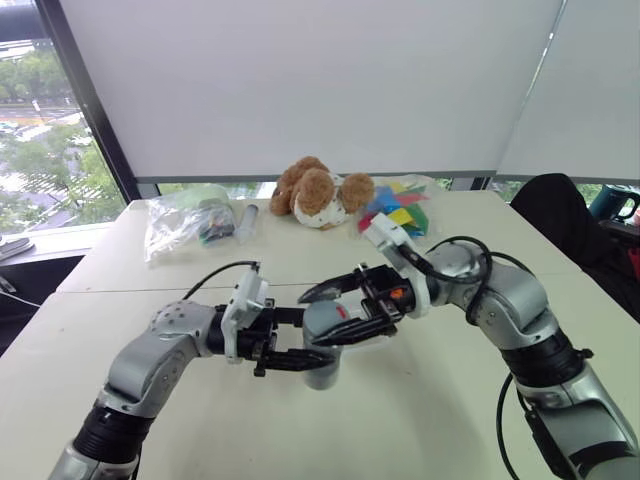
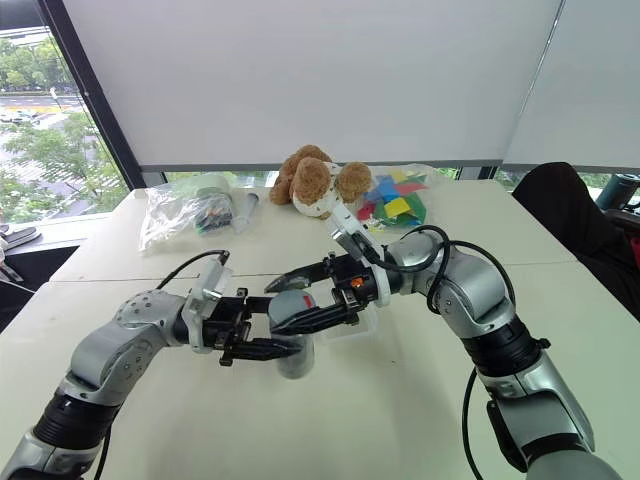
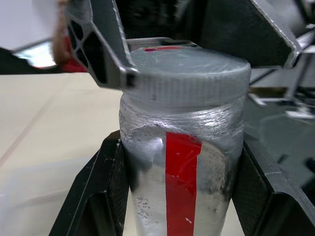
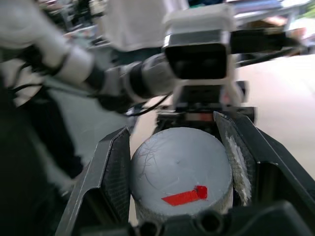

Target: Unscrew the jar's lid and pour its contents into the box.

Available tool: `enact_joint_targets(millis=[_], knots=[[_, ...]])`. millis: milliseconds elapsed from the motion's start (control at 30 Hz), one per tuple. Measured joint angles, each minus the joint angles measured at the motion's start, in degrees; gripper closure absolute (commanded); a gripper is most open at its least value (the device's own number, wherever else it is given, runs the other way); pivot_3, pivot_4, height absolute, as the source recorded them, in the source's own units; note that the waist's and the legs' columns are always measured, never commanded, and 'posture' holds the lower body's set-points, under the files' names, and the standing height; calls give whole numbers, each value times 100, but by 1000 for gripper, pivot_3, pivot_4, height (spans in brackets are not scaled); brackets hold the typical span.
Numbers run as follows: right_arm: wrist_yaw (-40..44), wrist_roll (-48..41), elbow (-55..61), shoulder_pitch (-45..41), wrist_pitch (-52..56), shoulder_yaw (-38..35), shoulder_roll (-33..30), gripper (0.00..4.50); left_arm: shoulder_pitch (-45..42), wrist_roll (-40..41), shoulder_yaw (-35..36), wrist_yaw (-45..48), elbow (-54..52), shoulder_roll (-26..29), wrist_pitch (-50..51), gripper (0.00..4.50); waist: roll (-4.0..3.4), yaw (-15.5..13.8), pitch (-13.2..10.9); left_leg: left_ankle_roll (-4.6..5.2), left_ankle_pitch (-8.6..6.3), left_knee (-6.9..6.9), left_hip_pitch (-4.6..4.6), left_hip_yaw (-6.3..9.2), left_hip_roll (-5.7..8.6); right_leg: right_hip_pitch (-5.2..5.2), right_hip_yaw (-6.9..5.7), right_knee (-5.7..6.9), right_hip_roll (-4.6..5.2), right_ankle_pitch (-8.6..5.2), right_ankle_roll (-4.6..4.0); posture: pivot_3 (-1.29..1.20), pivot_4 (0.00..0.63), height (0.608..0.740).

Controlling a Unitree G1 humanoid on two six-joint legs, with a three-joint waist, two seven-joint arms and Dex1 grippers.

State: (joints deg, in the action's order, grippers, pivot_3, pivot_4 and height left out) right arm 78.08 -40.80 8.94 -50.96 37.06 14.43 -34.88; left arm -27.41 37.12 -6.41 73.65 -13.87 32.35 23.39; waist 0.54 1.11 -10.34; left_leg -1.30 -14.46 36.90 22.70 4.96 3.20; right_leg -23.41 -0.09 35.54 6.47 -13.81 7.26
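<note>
White roller blinds are drawn over the windows behind a pale bench (image 1: pixel 420 400). Above its middle, the silver-grey jar (image 3: pixel 182 172) with the red stripe is held upright, clamped around its body by the left gripper (image 1: pixel 300 340). The lid (image 4: pixel 179 167), marked with a red strip, is pinched from the sides by the right gripper (image 1: pixel 335 312), still seated on the jar. At the far edge, a brown plush dog (image 1: pixel 318 192) is flanked by two clear plastic bags (image 1: pixel 190 222).
</note>
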Motion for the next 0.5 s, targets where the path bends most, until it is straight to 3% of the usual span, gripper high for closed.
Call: enact_joint_targets(millis=[67, 200, 233, 500], knots=[[181, 6, -67, -88, 14, 36, 3, 2201, -5, 37, -25, 70, 0, -19, 14, 2363, -1, -2, -1, 0, 0, 0, 0, 2, -2, -2, 0, 2, 0, 0, 0, 0, 150, 740], [205, 62, -145, -126, -57, -21, 40, 255, -34, 111, 72, 114, 18, -5, 31, 2363, -1, -30, -2, -1, 0, 0, 3, 3, -3, -2, 0, 0, 3, 0, 0, 0, 150, 740], [109, 108, -134, -103, -162, -125, 91, 55, -34, 111, 109, 95, 37, -3, 28, 2363, -1, -33, -2, -1, 0, 1, 3, 3, -3, -2, 0, 0, 4, 0, 0, 0, 150, 740], [-1253, -262, 443, 883, 84, -1215, 264, 55, 62, -409, 384, -562, 804, -283, -636, 2363, 0, -62, -2, -2, 0, 3, 6, 6, 1, -2, 1, 0, 14, 1, -1, 0, 150, 740]])
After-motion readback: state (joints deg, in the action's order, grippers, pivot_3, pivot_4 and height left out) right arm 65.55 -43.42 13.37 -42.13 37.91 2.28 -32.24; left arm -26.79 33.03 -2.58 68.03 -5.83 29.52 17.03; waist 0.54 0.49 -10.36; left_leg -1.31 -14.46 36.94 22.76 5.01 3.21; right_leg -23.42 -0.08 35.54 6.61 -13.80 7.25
